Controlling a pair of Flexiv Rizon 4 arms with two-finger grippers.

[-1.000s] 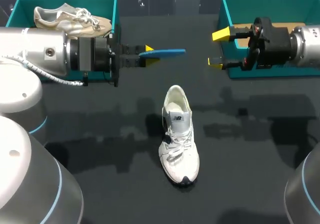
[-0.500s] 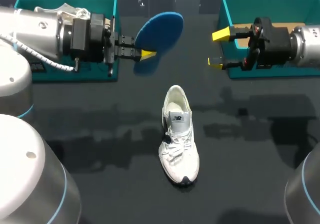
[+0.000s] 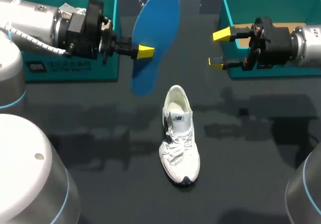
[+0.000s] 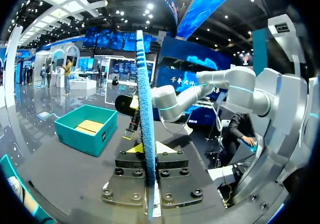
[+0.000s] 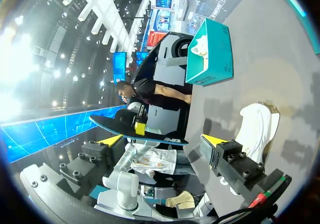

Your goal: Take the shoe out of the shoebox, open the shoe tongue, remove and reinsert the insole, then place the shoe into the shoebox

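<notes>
Your shoe [image 3: 179, 134] stands on its sole near the middle of the bench [image 3: 120, 184], its long axis running from the far side to the near side. The toe points at the near edge and leans a little to your right, and the open heel faces the boxes. From the right wrist camera the shoe [image 5: 257, 129] shows side-on, just ahead of that arm's fingers. The insole [image 3: 155, 41] is out of the shoe and up in the air, beyond the heel and a little to your left. Its broad blue face is turned to the head camera, and its long axis slants from far-right down to near-left. Your left pincer [image 3: 145, 51] is clamped on it at mid-length. In the left wrist view the insole [image 4: 146, 134] appears edge-on, as a thin upright blade pinched in that pincer [image 4: 148, 151]. The left arm comes in level from the left, lying across the left box [image 3: 108, 3], with only its fingers past the box's right wall. Your right pincer [image 3: 219, 47] is spread wide and holds nothing. It hangs beside the left wall of the right box [image 3: 230, 13], with its arm stretched level over that box, well apart from both shoe and insole.
</notes>
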